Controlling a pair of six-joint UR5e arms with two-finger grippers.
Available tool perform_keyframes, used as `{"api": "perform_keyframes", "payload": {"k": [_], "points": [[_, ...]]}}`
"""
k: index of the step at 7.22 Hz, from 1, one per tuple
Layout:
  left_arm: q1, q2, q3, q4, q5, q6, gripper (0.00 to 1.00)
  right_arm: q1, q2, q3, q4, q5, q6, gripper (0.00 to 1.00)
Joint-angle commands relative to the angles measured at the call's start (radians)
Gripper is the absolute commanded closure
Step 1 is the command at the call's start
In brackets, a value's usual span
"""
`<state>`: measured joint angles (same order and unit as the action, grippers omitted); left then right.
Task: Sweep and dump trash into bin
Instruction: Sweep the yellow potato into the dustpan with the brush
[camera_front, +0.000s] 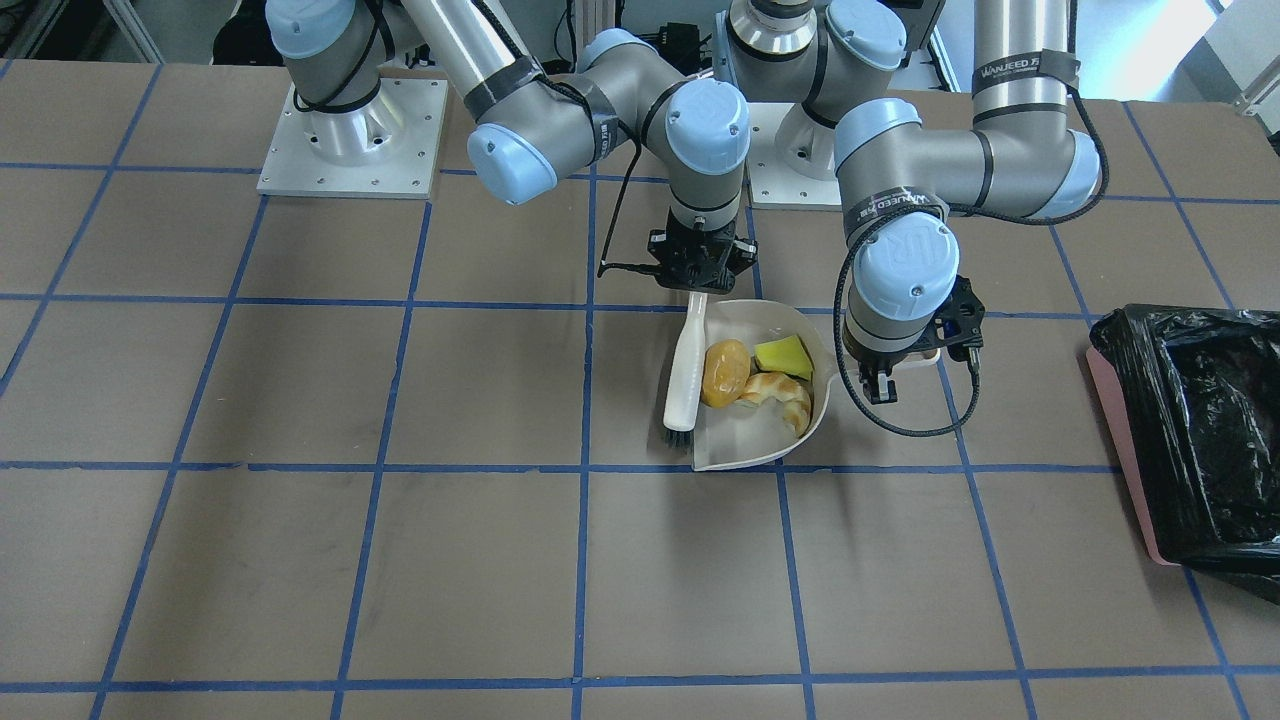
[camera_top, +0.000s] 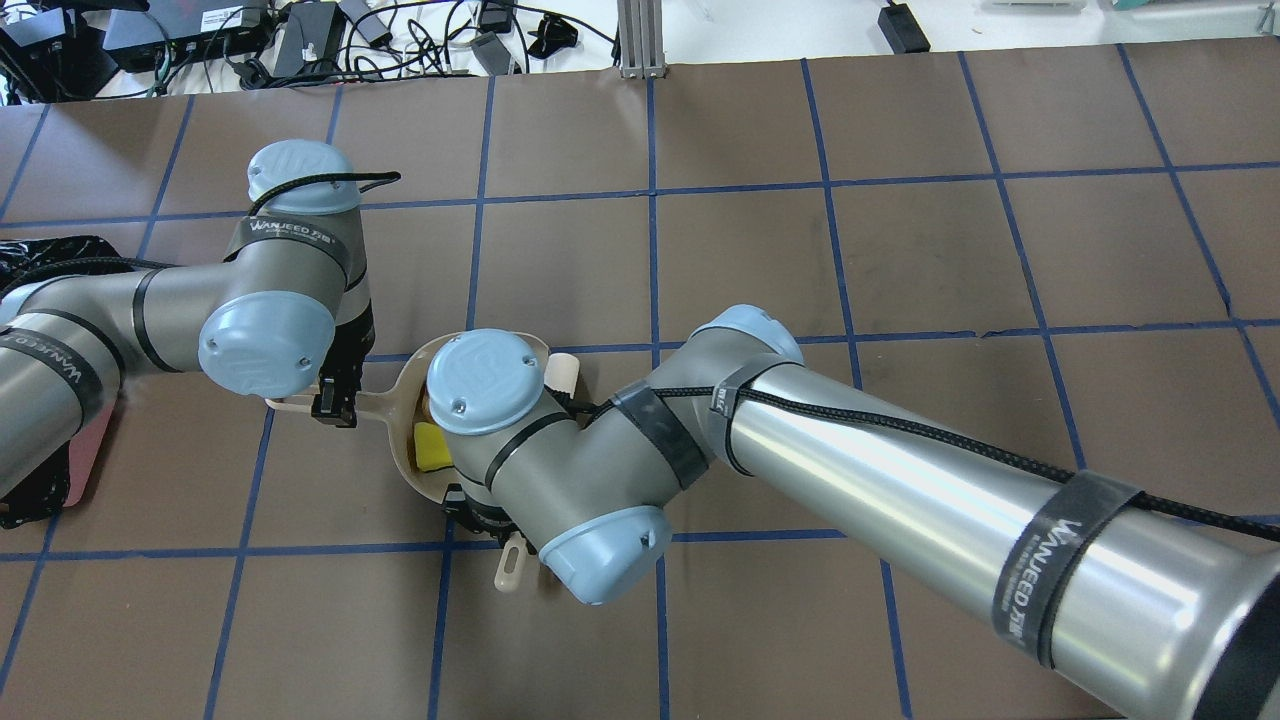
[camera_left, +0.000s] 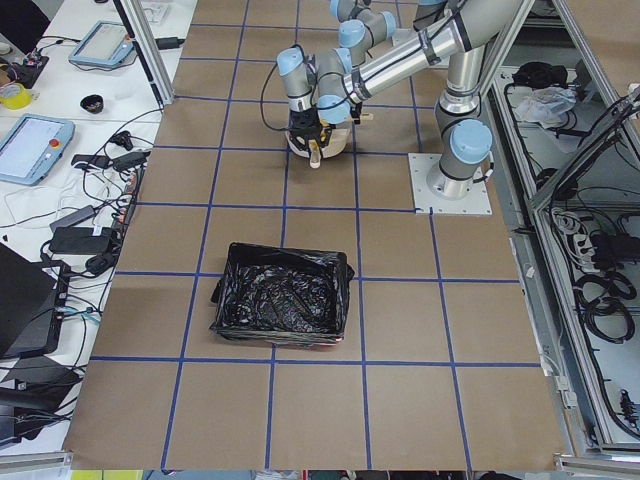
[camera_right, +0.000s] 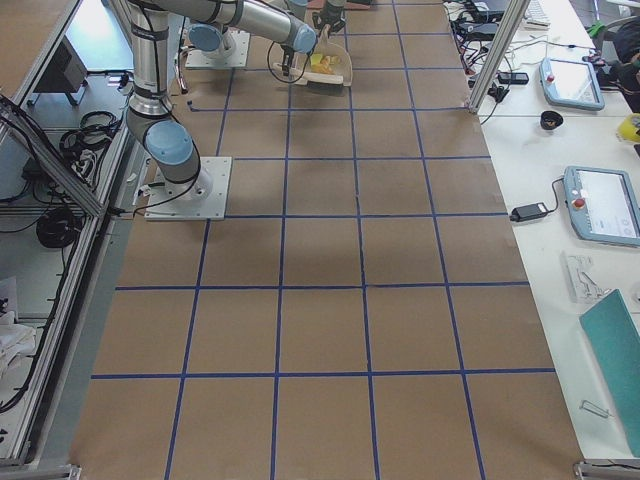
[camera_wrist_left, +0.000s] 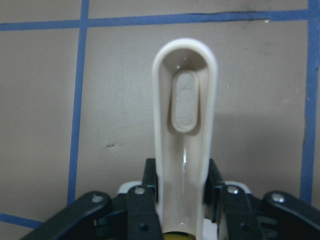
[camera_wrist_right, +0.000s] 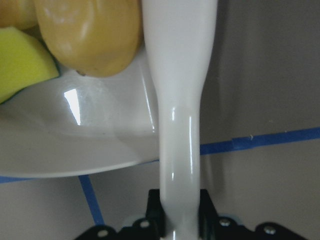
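The trash lies in the beige dustpan (camera_front: 755, 445): an amber lump (camera_front: 725, 372), a croissant piece (camera_front: 782, 395) and a yellow wedge (camera_front: 783, 353). My left gripper (camera_front: 882, 382) is shut on the dustpan handle (camera_wrist_left: 185, 125), seen between its fingers (camera_wrist_left: 150, 182) in the left wrist view. My right gripper (camera_front: 700, 285) is shut on the white brush (camera_front: 685, 370), whose bristles rest at the pan's open edge beside the lump. The right wrist view shows the brush handle (camera_wrist_right: 180, 100), the lump (camera_wrist_right: 90, 35) and the wedge (camera_wrist_right: 20, 65). The bin (camera_front: 1200, 440), pink with a black bag, stands apart on my left.
The brown table carries a blue tape grid (camera_front: 580, 470). The bin also shows in the exterior left view (camera_left: 283, 300), about two squares from the dustpan. In the overhead view my right arm's wrist (camera_top: 485, 385) covers most of the pan. Both arm bases stand behind the pan.
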<state>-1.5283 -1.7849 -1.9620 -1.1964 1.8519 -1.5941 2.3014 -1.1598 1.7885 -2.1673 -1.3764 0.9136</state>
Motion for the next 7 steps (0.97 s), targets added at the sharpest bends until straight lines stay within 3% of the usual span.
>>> {"api": "perform_keyframes", "payload": {"k": [1, 4, 7], "points": [[-0.004, -0.01, 0.008, 0.011, -0.028, 0.008, 1.0, 0.009, 0.003, -0.017, 0.0, -0.001, 0.007, 1.0], [0.0, -0.036, 0.064, 0.012, -0.233, 0.114, 1.0, 0.006, -0.021, -0.009, 0.033, -0.019, -0.053, 1.0], [0.013, -0.056, 0.064, 0.032, -0.313, 0.231, 1.0, -0.025, -0.127, -0.008, 0.252, -0.104, -0.175, 1.0]]}}
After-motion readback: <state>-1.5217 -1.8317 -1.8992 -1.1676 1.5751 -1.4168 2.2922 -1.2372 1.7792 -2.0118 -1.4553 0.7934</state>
